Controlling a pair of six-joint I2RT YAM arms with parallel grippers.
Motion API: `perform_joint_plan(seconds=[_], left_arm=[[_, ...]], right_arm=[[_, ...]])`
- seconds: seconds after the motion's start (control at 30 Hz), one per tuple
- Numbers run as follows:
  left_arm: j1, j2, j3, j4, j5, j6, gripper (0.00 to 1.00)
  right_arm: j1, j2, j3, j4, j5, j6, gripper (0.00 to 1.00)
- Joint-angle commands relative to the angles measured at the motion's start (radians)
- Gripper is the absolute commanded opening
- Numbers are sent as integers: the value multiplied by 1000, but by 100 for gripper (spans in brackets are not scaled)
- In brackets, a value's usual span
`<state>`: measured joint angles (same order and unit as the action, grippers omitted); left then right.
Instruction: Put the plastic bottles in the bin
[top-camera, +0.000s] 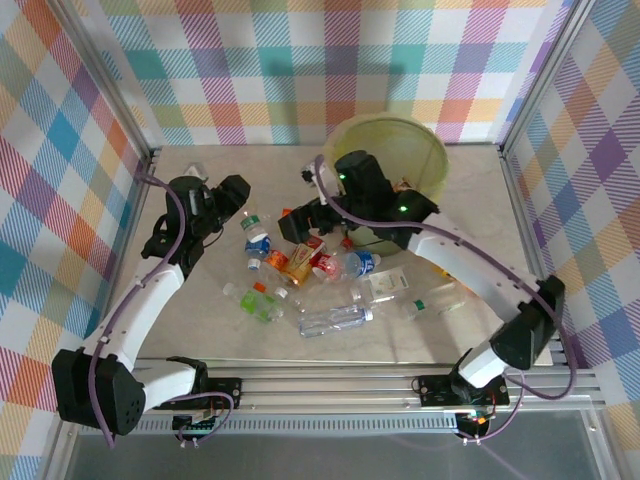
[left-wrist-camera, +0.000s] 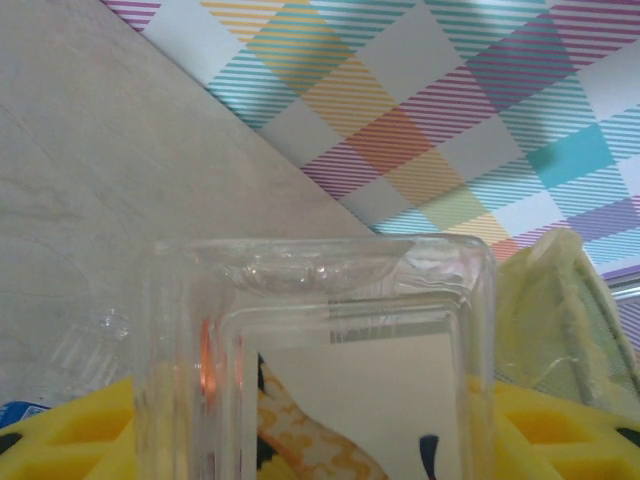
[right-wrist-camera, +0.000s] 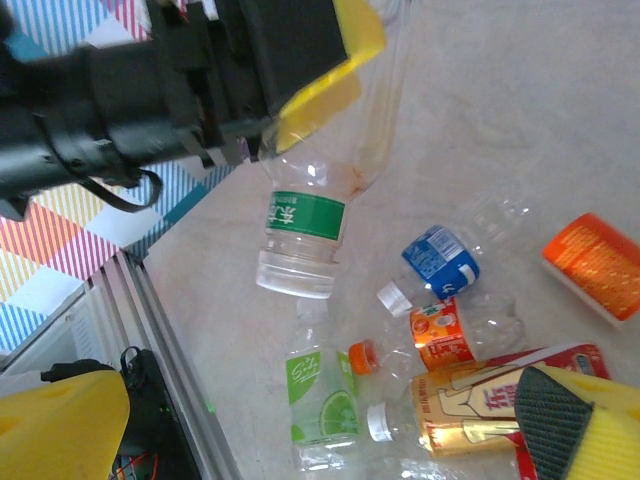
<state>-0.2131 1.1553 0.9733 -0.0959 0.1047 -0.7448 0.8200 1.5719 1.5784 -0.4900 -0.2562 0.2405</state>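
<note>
- Top view: the bin (top-camera: 432, 140), lined in yellow, stands upright at the far side of the table (top-camera: 190, 335), with its mouth facing up.
- Top view: the plastic bottles (top-camera: 320, 275) lie on their sides in a loose scatter just in front of the bin and to its left. Their long axes point in many directions. A long clear bottle (top-camera: 335, 320), among the farthest from the bin, lies crosswise to the arms.
- Top view: the left gripper (top-camera: 238, 192) is well to the left of the bin. The right gripper (top-camera: 305, 220) hangs over the scatter, just left of the bin's near rim.
- Left wrist view: the left gripper is clamped on a squarish clear bottle (left-wrist-camera: 320, 330), held between its yellow fingers (left-wrist-camera: 70, 430).
- Left wrist view: this bottle's long axis runs straight out from the gripper. Its base end leads and points toward the checked wall (left-wrist-camera: 420, 90). The bin's yellow liner (left-wrist-camera: 560, 300) shows just to the right of the base.
- Right wrist view: the right gripper's jaws stand wide apart and hold nothing, with bottles on the table beneath them.
- Right wrist view: a green-labelled bottle (right-wrist-camera: 303, 225) has its long axis running up and down the picture, base toward the lower edge.
- Right wrist view: a blue-labelled bottle (right-wrist-camera: 440, 258) lies on a slant with its white cap toward the lower left. An orange bottle (right-wrist-camera: 590, 265) lies at the right edge.
</note>
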Motion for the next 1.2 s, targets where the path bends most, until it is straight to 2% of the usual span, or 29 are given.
perform_joint_plan(seconds=[0.0,0.23,0.57,0.9,1.03,1.1,1.17], left_arm=[[-20,-50,31,25,28,-22,44],[-32,-64,29,22,46,-25,43],[-42,-54,22,39,59,-31,43],[-44,-42,16,49,84,-47,43],[-45,-43,12,53,81,-49,44],[-45,-45,11,48,77,-50,47],[-45,-51,11,45,75,-47,59]], right_arm=[[30,64,30,72,-47,30,99],[61,211,129,57,-73,49,91],[65,292,166,136,-145,112,79],[65,362,224,126,-181,126,50],[65,359,224,125,-179,124,31],[65,351,220,124,-174,124,22],[65,339,208,129,-162,126,15]])
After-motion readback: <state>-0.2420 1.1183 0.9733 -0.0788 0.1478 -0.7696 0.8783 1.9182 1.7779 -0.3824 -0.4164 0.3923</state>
